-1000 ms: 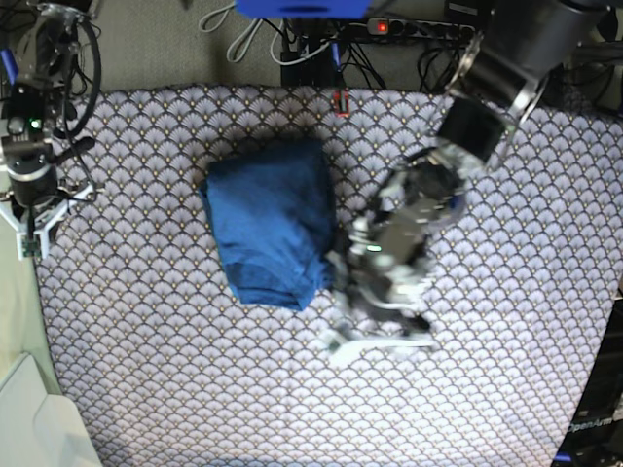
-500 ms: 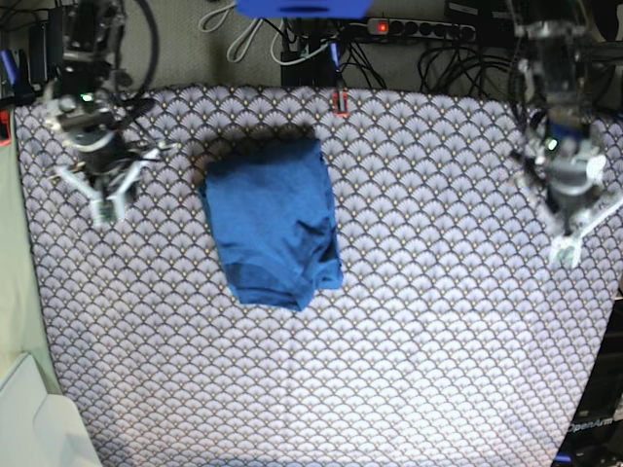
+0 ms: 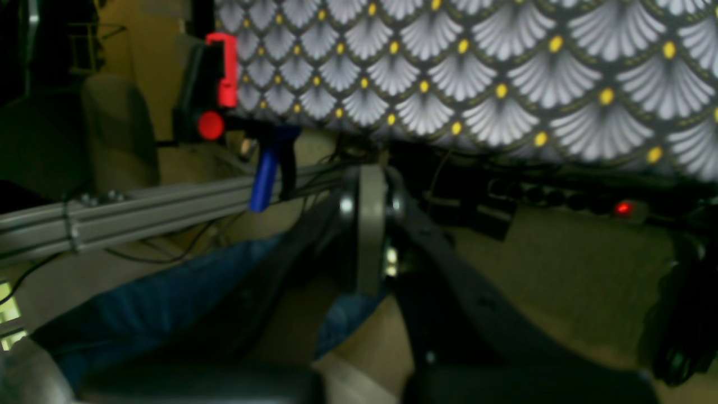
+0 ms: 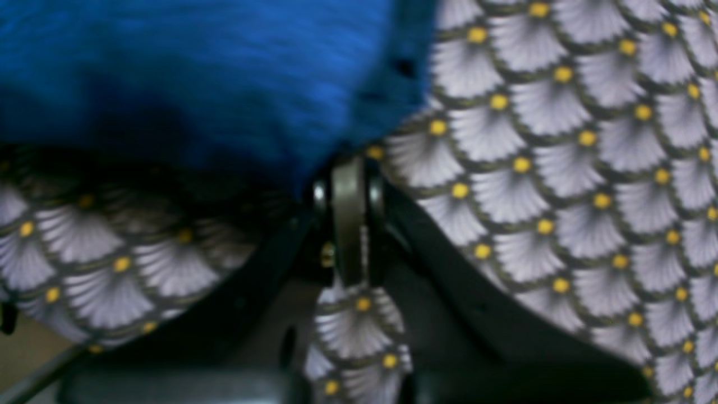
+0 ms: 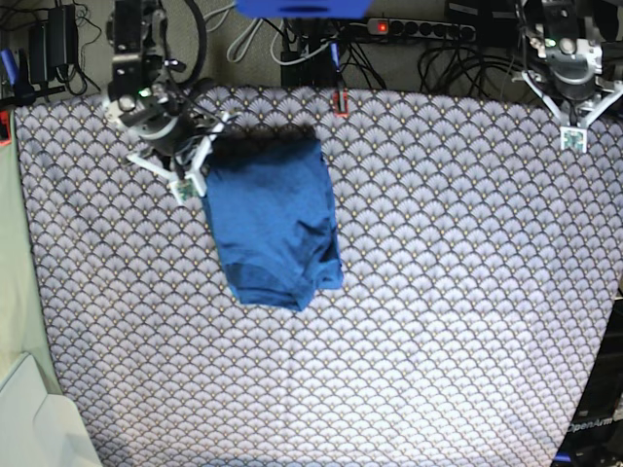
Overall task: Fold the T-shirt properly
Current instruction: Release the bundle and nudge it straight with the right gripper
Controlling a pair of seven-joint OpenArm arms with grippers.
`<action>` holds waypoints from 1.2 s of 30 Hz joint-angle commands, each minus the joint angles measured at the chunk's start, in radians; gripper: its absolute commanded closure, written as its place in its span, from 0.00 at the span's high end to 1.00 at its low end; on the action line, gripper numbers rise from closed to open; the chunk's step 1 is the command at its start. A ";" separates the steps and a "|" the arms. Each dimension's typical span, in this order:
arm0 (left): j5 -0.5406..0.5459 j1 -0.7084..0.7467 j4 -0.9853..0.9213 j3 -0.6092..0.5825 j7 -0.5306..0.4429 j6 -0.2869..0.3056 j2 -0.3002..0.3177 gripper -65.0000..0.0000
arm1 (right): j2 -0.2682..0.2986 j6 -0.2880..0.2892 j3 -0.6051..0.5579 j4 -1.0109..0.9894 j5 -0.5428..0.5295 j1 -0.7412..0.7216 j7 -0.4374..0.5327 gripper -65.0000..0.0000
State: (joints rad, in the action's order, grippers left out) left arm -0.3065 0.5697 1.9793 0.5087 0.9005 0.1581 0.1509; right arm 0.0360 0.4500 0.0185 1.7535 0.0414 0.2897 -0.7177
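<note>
Folded medium-blue T-shirt (image 5: 275, 222), compact rumpled bundle, flat on the patterned cover

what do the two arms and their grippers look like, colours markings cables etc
Both arms are dark metal-and-black assemblies with looping black cables. The right gripper and left gripper have white V-shaped finger frames, each tipped with a small square tag. A green light glows on each wrist. In the wrist views, the fingers are grey pads on black brackets.

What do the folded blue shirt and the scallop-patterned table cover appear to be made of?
The folded medium-blue T-shirt looks like thin, soft matte knit: it slumps into rounded folds with fine creases and no sheen. The purple-grey scallop-patterned table cover seems a flat printed cloth, lying smooth; whether it is woven fabric or coated is unclear from these views.
</note>
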 commanded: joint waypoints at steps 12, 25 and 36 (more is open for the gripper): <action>-0.010 0.011 0.016 0.000 -0.017 -0.009 0.002 0.00 | 0.026 0.007 -0.105 0.016 -0.005 0.056 0.100 0.00; -0.010 0.003 0.016 0.000 -0.017 -0.009 0.002 0.00 | 0.069 0.008 0.068 -0.043 -0.007 -0.056 0.099 0.00; -0.010 0.013 0.015 0.000 -0.017 -0.009 0.008 0.00 | 0.063 0.008 -0.065 -0.046 -0.007 -0.070 0.096 0.00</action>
State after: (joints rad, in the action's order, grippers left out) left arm -0.3065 0.5758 1.9793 0.5034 0.8925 0.1581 0.1490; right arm 0.0963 0.4522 -0.0498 1.6886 0.0429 0.2279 -0.6418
